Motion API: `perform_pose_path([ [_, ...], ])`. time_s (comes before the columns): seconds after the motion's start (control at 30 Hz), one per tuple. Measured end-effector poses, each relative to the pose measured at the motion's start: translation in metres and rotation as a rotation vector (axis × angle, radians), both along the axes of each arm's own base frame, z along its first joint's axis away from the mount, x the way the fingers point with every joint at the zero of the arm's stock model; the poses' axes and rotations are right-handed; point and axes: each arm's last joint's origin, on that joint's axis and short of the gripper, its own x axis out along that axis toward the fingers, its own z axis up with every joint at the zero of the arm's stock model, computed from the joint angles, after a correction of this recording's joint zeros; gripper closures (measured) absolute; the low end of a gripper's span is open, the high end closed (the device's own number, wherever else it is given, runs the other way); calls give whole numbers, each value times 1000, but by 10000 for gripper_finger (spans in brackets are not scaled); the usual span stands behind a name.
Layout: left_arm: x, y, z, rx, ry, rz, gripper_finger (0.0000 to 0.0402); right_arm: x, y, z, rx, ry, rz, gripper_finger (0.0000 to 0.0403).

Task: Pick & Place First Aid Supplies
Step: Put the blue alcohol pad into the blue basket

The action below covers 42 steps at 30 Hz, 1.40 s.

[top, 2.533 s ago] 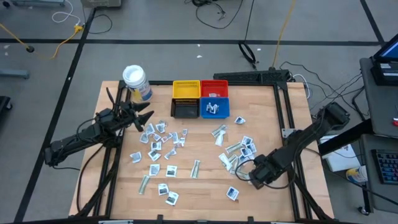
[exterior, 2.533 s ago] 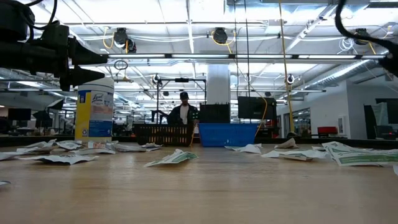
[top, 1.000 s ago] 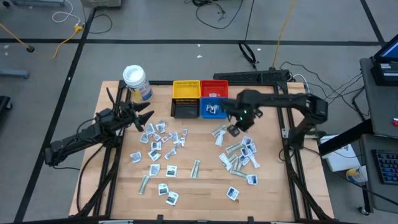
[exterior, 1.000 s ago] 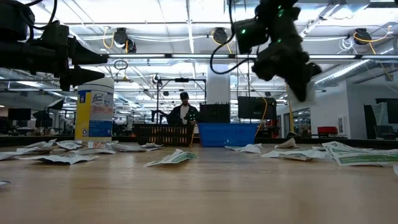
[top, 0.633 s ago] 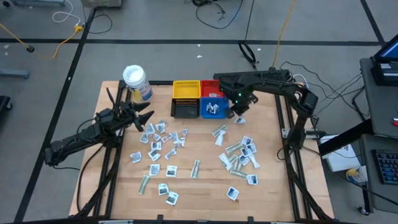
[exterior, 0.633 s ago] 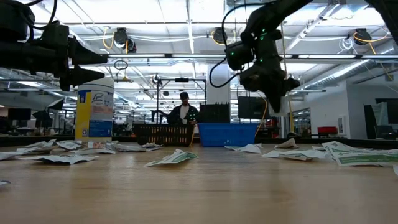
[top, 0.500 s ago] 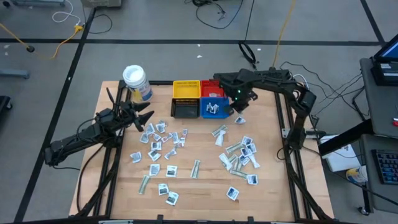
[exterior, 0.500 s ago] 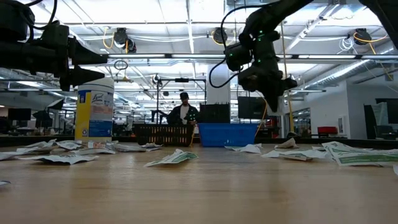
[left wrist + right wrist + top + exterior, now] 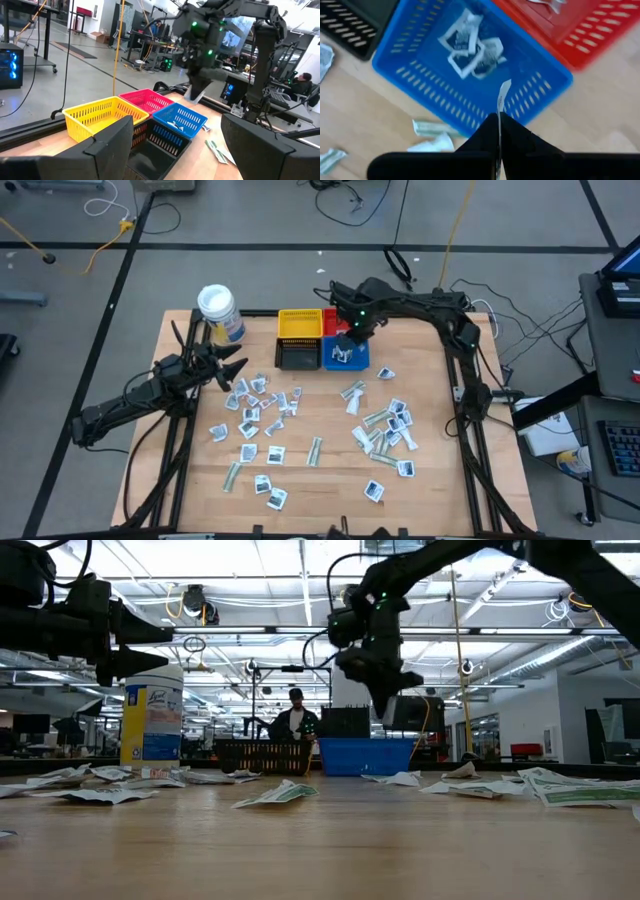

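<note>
Many small white first aid packets lie flat on the wooden table, one group left of centre (image 9: 262, 405) and one on the right (image 9: 388, 425). My right gripper (image 9: 355, 332) hangs over the blue bin (image 9: 345, 356), shut on one white packet (image 9: 194, 94). A few packets (image 9: 470, 45) lie in that bin. My left gripper (image 9: 232, 372) waits open at the table's left side, pointing level toward the bins. My right gripper pinches the packet's upper end (image 9: 499, 114) between its two fingers, coming from above and pointing down. The packet shows edge-on in the wrist view, and its free end (image 9: 503, 90) sticks out beyond the fingertips. It hangs lifted clear above the blue bin.
Yellow (image 9: 299, 323), red (image 9: 345, 318) and black (image 9: 298, 356) bins stand with the blue one in a square block at the far middle. A white-lidded round jar (image 9: 218, 310) stands at the far left corner. A person (image 9: 294, 718) sits in the room beyond.
My right gripper has carried the packet from above the right-hand group of packets toward the table's far edge and to the left, ending over the blue bin. It has stayed shut on the packet, which stays clear of the table.
</note>
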Motion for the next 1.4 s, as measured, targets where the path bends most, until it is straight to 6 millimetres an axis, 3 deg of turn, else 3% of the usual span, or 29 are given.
perform_pose_path([
  [0.27,0,0,0,0,0,0,96,20,3,-37,20,34,53,403],
  [0.47,0,0,0,0,0,0,96,25,4,-44,21,30,64,384],
  [0.83,0,0,0,0,0,0,96,24,4,-44,20,28,85,237],
  [1.03,0,0,0,0,0,0,96,19,6,-24,-8,-17,102,199],
  [1.27,0,0,0,0,0,0,96,9,12,2,-31,-52,133,204],
  [1.4,0,0,0,0,0,0,96,0,15,4,-31,-49,133,209],
])
